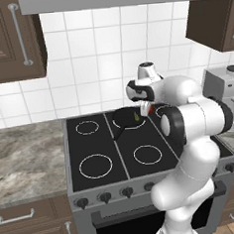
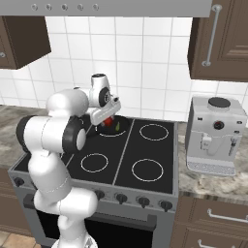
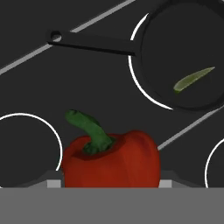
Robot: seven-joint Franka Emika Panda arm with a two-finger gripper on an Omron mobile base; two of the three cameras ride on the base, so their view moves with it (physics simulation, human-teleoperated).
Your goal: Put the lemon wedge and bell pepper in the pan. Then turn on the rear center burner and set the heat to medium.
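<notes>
My gripper (image 1: 148,108) hangs over the black cooktop, shut on the red bell pepper (image 3: 111,159), which has a green stem and fills the bottom of the hand view. The pepper (image 2: 109,121) is lifted above the glass, just right of the pan. The small black pan (image 3: 183,39) sits on the rear center burner (image 1: 131,127), its handle (image 3: 87,41) pointing toward the stove front. The yellow-green lemon wedge (image 3: 192,79) lies inside the pan (image 1: 125,117). My fingertips are mostly hidden by the pepper.
White burner rings (image 1: 96,165) mark the other zones. A row of dark knobs (image 2: 121,197) runs along the stove front. A grey coffee machine (image 2: 213,135) stands on the counter to the right. Wall cabinets (image 1: 8,38) and the hood hang overhead.
</notes>
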